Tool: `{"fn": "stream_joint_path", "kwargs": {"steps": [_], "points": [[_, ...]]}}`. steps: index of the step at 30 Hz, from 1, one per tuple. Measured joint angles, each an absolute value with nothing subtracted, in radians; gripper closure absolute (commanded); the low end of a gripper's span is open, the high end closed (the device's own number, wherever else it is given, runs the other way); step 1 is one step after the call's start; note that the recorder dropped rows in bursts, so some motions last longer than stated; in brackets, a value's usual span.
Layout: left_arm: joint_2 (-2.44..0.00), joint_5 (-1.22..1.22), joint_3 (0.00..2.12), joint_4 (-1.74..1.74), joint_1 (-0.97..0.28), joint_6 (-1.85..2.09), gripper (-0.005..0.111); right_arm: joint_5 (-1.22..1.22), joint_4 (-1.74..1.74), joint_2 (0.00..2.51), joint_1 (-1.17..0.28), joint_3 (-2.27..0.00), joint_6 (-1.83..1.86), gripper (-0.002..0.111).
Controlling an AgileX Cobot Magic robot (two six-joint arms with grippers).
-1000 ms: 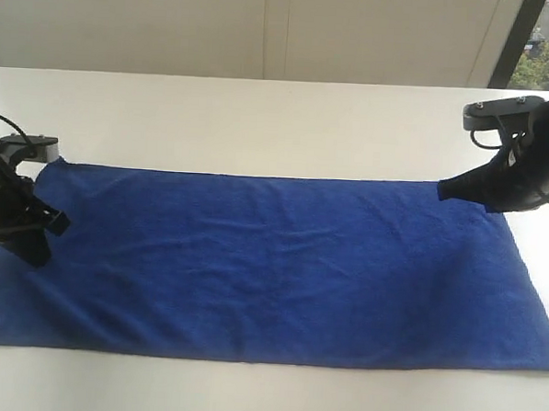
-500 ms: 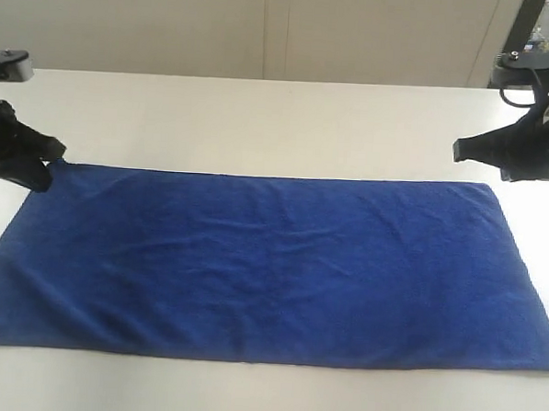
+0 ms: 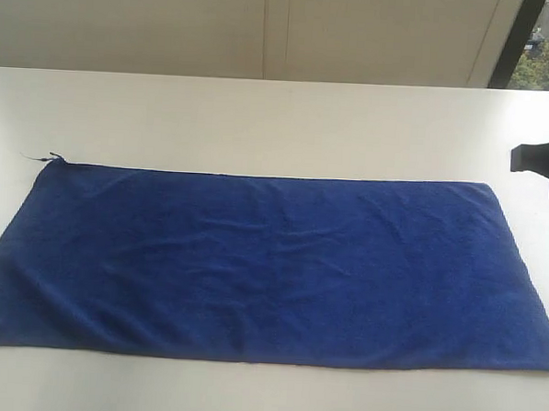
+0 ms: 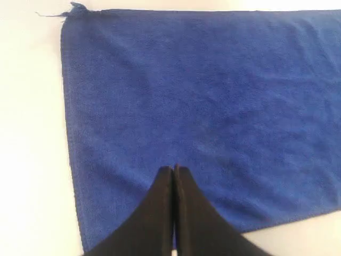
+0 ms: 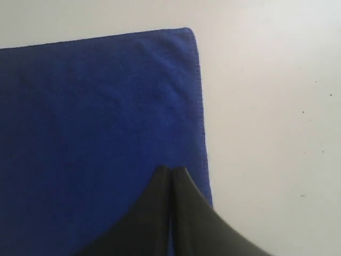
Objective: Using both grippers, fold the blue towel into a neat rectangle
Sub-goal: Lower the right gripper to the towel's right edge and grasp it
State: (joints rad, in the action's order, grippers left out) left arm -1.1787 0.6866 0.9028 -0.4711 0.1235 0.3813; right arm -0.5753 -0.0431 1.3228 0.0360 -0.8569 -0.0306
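Observation:
The blue towel (image 3: 272, 261) lies flat and spread out as one long rectangle on the white table (image 3: 260, 122). A loose thread (image 3: 49, 157) sticks out of its far left corner. My left gripper (image 4: 174, 168) is outside the exterior view; its wrist view shows it shut, empty, above the towel (image 4: 202, 96) near a short edge. My right gripper (image 3: 518, 159) shows only as a dark tip at the right edge, off the towel's far right corner. In its wrist view that gripper (image 5: 170, 169) is shut and empty, with the towel's corner (image 5: 184, 33) ahead of it.
A pale wall (image 3: 265, 30) runs behind the table's far edge. A dark window frame (image 3: 515, 43) stands at the back right. Bare table surrounds the towel on all sides.
Both arms have drawn back from the towel's far corners. The left arm has gone out of the exterior view and the right arm has moved to its right edge. The right jaws have closed.

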Motion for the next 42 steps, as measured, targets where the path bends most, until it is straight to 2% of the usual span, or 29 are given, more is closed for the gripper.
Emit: {"fn": "stream_joint_path", "kwargs": {"steps": [9,17,22,29,35,36,42], "points": [[-0.839,0.745,0.776,-0.474,0.125,0.382,0.107,-0.599,-0.051,1.112,0.038,-0.719,-0.032,0.108],[-0.597,0.779,0.71,-0.379,0.125,0.315,0.107,-0.592,-0.053,1.074,0.038,-0.655,-0.03,0.108],[-0.54,0.807,0.699,-0.216,0.125,0.21,0.107,-0.567,-0.053,1.072,0.038,-0.645,-0.03,0.108],[-0.531,0.821,0.699,-0.189,0.125,0.19,0.107,-0.542,-0.054,1.092,0.038,-0.644,-0.03,0.108],[-0.531,0.821,0.699,-0.189,0.125,0.19,0.107,-0.491,-0.054,1.307,0.038,-0.695,-0.032,0.108],[-0.531,0.821,0.699,-0.189,0.125,0.19,0.107,-0.491,-0.054,1.346,0.038,-0.721,-0.032,0.105],[-0.531,0.821,0.699,-0.189,0.125,0.188,0.107,-0.493,-0.052,1.567,0.041,-0.855,-0.032,0.073]]}}
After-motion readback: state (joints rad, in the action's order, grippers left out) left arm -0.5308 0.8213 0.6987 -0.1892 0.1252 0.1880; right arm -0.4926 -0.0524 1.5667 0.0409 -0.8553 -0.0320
